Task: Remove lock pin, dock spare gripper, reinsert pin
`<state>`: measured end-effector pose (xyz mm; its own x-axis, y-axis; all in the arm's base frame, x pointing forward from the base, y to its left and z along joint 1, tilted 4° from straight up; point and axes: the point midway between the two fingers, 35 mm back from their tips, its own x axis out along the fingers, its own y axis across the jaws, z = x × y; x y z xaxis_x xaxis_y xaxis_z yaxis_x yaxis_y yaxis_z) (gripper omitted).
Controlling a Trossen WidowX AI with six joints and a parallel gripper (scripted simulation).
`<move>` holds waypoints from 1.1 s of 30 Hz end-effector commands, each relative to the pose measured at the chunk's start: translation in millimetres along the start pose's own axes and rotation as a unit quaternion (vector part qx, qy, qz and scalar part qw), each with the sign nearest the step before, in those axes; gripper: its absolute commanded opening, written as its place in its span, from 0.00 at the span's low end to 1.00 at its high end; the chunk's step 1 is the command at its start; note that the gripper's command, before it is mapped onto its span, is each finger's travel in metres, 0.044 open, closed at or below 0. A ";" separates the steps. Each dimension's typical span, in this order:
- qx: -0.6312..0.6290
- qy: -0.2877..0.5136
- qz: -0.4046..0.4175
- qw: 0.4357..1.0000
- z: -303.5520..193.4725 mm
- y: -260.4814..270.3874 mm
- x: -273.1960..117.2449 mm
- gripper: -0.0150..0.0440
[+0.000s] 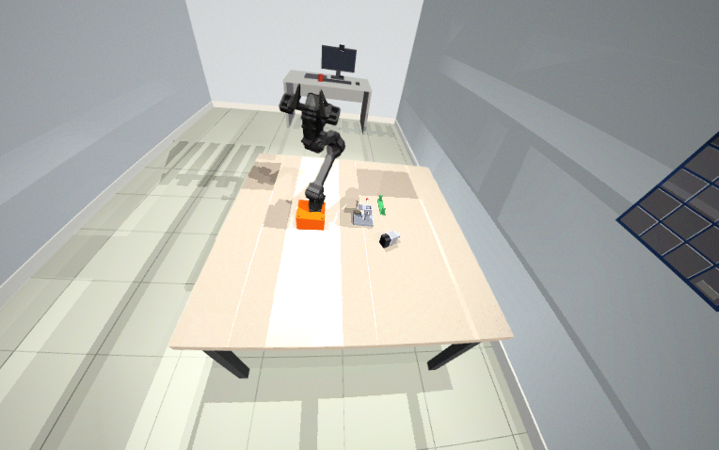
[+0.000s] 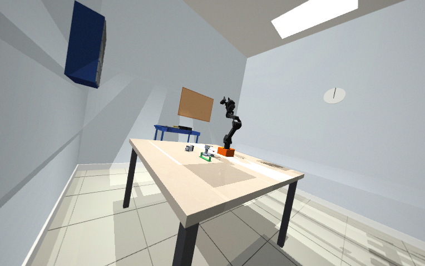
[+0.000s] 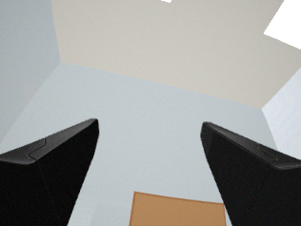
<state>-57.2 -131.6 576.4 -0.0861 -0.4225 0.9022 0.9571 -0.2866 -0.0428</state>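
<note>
Gripper (image 1: 310, 95) (image 2: 223, 99) (image 3: 150, 128) is raised above the orange base (image 1: 303, 222) (image 2: 221, 152), fingers apart. Spare gripper (image 1: 390, 239) (image 2: 189, 148) is seen undocked, well apart from the base.

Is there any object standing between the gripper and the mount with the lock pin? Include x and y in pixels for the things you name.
Nothing visible stands between them: the gripper (image 1: 310, 95) (image 2: 224, 99) (image 3: 150, 128) is raised high, its fingers apart, and the mount (image 1: 362, 221) (image 2: 206, 150) sits lower, on the table (image 1: 423, 297) (image 2: 175, 166).
</note>
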 end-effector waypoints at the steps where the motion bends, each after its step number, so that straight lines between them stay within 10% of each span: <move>1: 0.031 0.076 0.013 0.997 -44.9 13.2 10.1 0.76; 17: 0.087 0.309 0.180 0.930 -161.7 141.0 -12.2 0.76; 33: 0.065 0.422 0.475 0.770 -170.4 311.1 -124.4 0.76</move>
<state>163.3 -325.9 403.9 0.4879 -0.8727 0.0154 0.8162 0.4499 -0.3626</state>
